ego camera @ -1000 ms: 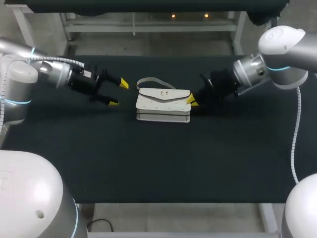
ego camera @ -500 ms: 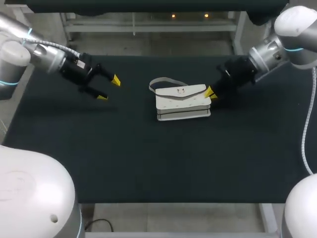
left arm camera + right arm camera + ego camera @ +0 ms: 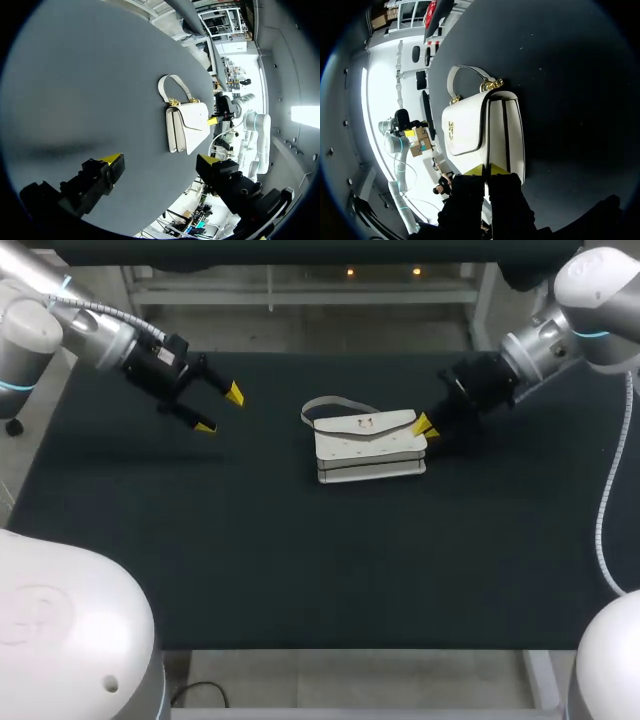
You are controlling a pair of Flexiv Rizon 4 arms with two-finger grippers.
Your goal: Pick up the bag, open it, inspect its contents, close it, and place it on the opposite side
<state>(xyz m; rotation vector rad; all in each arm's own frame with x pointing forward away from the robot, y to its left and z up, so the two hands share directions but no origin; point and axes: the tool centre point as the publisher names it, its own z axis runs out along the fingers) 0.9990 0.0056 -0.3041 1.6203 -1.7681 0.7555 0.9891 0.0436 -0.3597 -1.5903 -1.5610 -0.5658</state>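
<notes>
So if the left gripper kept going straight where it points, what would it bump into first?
Probably the bag: it lies ahead of the left gripper's open jaws. Depth is unclear, so it might touch the table first.

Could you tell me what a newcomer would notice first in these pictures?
The white bag lies in the middle of the black table, flap shut, strap at its far side. The right hand pinches the bag's right end with its yellow tips, while the left hand hangs open well off to the left.
</notes>
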